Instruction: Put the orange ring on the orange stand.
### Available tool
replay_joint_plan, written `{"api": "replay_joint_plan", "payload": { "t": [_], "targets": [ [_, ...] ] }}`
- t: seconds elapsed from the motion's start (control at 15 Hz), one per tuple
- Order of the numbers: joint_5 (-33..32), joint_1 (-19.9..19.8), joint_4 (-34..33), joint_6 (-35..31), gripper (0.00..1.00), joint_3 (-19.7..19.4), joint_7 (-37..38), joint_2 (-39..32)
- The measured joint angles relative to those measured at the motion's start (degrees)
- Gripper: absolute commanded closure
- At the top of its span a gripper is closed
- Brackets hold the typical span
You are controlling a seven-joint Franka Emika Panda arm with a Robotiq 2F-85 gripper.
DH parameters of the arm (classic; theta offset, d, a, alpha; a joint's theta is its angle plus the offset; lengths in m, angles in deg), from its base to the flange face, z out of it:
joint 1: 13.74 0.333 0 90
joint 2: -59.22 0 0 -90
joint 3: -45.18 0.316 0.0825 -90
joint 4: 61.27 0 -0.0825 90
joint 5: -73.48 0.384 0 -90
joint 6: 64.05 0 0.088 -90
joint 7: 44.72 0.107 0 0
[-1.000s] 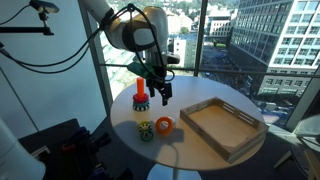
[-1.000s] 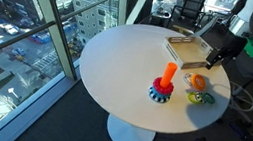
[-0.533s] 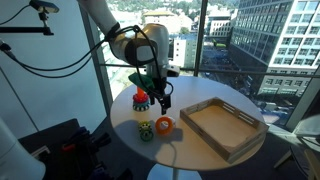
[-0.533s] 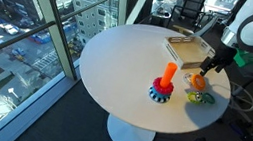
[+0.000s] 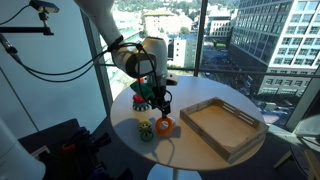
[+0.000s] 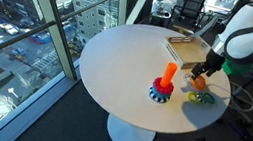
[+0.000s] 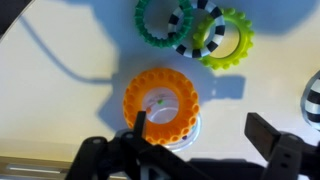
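Wrist view shows we have lowered our gripper [image 7: 200,124], jaws wide, over the orange ring [image 7: 160,103], so grasping seems next.

Plastic rings lie on the worktop. One is a thick bright orange ring [image 7: 187,100] right at the claw [image 7: 200,135]. Three others cluster just beyond it: one green ring [image 7: 148,35], one black-and-white striped ring [image 7: 188,38] and one yellow-green ring [image 7: 225,62]. One short orange peg stand [image 6: 168,75] rises near the claw. One shallow wooden tray [image 5: 222,125] sits on the claw's other side. There is one round white worktop [image 6: 118,59].
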Motion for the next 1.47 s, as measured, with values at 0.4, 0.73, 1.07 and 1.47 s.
{"api": "replay_joint_plan", "payload": {
  "t": [0.4, 0.73, 1.07, 1.47],
  "targets": [
    [0.26, -0.06, -2.18, -1.51, 0.0, 0.37, -0.14, -4.09],
    [2.05, -0.57, -3.55, -1.96, 0.0, 1.72, -0.63, -6.17],
    [2.86, -1.28, -4.18, -2.03, 0.34, 2.45, -1.02, -7.27],
    [3.41, -2.23, -4.32, -2.05, 0.82, 2.88, -1.44, -7.55]
  ]
}}
